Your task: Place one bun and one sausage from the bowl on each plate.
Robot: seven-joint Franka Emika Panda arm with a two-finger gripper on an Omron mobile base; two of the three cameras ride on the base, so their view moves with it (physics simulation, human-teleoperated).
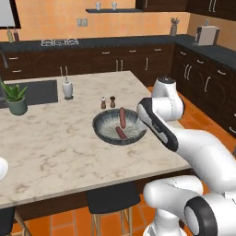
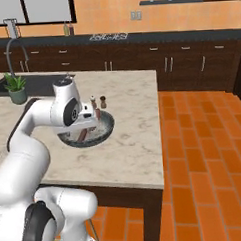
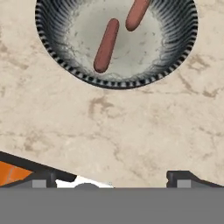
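Marble counter [image 1: 60, 138], bowl [image 1: 102, 128] with two sausages [image 3: 106, 45].

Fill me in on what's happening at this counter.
The arm hangs over the near edge of the marble island, its gripper above bare counter just short of the bowl, jaws apart and holding nothing. Two sausages lie in the bowl; no buns show there. A white plate edge sits at the far left of the counter with nothing visible on it. So no sausage has been picked up yet.
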